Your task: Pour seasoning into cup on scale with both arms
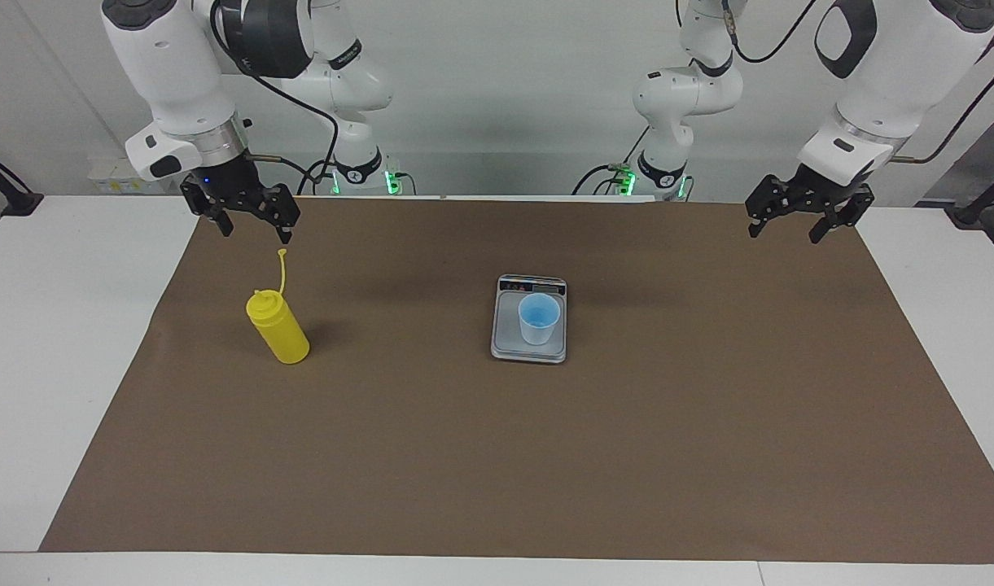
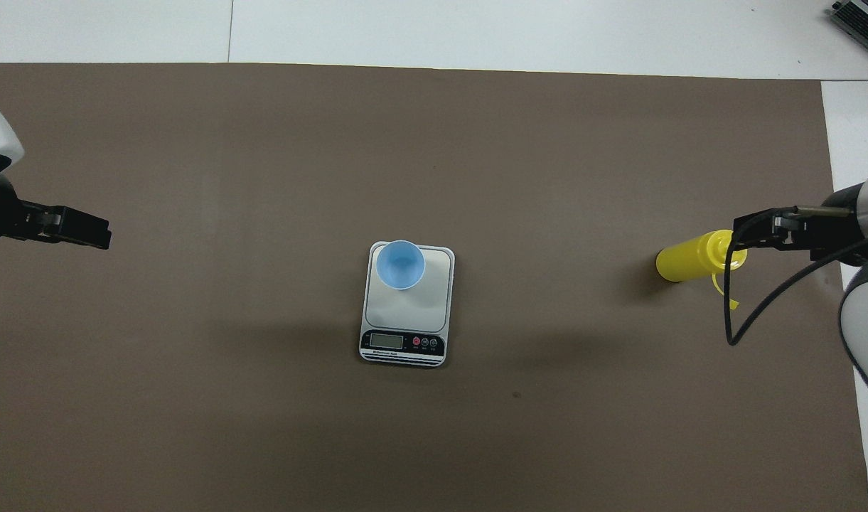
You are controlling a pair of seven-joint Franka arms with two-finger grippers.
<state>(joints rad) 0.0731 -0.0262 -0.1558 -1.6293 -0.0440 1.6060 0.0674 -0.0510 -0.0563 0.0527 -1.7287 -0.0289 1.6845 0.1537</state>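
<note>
Both grippers wide, empty: right gripper (image 1: 252,218) over seasoning (image 1: 278,327), left gripper (image 1: 806,218) waits. Pre-grasp; next, descend onto bottle. Cup (image 1: 539,318) on scale (image 1: 529,352).

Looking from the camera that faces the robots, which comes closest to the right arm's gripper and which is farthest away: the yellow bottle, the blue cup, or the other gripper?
From the right gripper:
1. Yellow bottle, standing just under it at the right arm's end.
2. Blue cup, on the scale mid-table.
3. Left gripper, hanging open over the mat's other end.
</note>
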